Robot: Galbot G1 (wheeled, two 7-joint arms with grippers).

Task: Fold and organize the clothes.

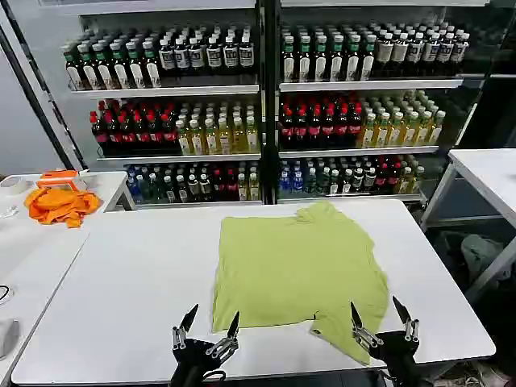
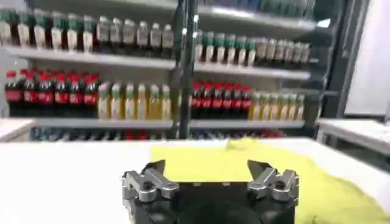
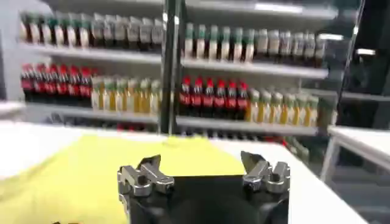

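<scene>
A lime yellow-green T-shirt [image 1: 300,270] lies spread on the smooth white worktop [image 1: 129,274], its soft cotton mostly flat with gentle ripples — the collar end points to the right, and the near edge curls into a small fold at the corner closest to the right gripper. The left gripper [image 1: 208,324] hovers at the worktop's near edge, just off the T-shirt's near left corner, its slim dark fingers spread apart and grasping nothing. The right gripper [image 1: 380,316] sits beside the T-shirt's near right corner, likewise released, fingers splayed wide. From the wrists, each gripper's ridged metal fingertips [image 2: 149,176] frame the T-shirt — a crumpled orange cloth heap [image 1: 60,205] rests well apart from it on another worktop.
</scene>
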